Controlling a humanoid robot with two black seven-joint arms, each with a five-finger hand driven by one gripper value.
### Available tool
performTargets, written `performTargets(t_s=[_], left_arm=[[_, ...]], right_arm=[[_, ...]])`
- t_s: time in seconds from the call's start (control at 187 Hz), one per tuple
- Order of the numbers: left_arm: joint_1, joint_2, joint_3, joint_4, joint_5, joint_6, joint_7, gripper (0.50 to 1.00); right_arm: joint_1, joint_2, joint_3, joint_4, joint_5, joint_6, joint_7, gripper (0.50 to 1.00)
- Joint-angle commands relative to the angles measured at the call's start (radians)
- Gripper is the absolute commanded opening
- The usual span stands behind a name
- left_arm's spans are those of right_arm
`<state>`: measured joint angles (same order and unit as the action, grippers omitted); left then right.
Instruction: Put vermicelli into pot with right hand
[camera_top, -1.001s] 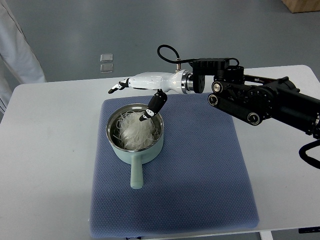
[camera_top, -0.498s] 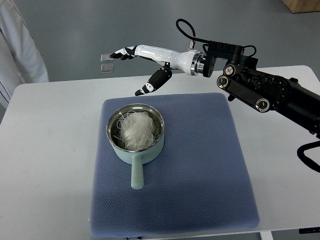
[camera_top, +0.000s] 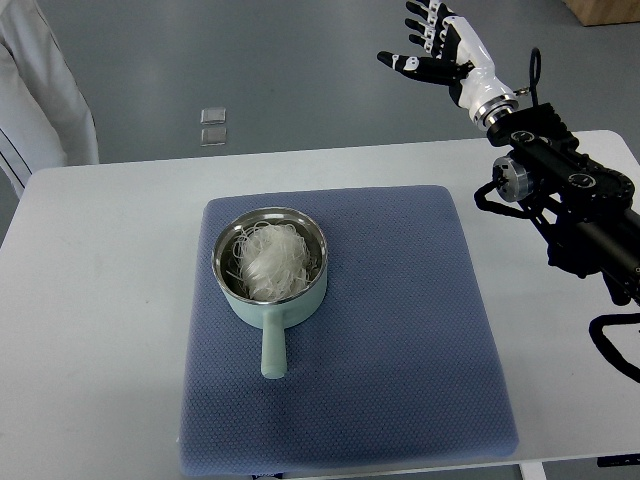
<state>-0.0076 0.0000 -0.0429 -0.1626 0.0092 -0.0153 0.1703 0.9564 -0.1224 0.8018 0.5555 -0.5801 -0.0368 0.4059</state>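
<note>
Now the vermicelli (camera_top: 268, 262) — a white tangle — fills the pot (camera_top: 232, 296); right hand (camera_top: 446, 45) fingers spread.

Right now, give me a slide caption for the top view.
Noodles sit in the pot on the blue mat; the open right hand is raised beyond the table.

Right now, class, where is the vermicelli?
In the top view, the vermicelli lies inside the pot, left of centre on the blue mat.

Right hand (camera_top: 447, 48) raised high, fingers (camera_top: 421, 22) spread, empty.
</note>
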Motion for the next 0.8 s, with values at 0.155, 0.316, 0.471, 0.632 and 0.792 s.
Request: performTargets(t_s=[0.155,0.316,0.471,0.632,0.792], left_arm=[[0.0,0.0,0.0,0.0,0.0,0.0,0.0,1.0],[0.0,0.0,0.0,0.0,0.0,0.0,0.0,1.0],[0.0,0.0,0.0,0.0,0.0,0.0,0.0,1.0],[0.0,0.0,0.0,0.0,0.0,0.0,0.0,1.0],[0.0,0.0,0.0,0.0,0.0,0.0,0.0,1.0]], right_arm=[[-0.074,0.001,-0.001,-0.069,0.295,-0.026,-0.015,0.928],[-0.116,0.018,-0.01,-0.068,0.398,-0.015,-0.016,0.928],[-0.133,0.049,-0.012,-0.069,0.399,0.035,-0.048,0.928],[-0.14,0.078,-0.013,-0.069,0.396,0.034,-0.045,0.928],[-0.159,0.073,-0.012,-0.071,0.396,0.029,-0.042,0.928]])
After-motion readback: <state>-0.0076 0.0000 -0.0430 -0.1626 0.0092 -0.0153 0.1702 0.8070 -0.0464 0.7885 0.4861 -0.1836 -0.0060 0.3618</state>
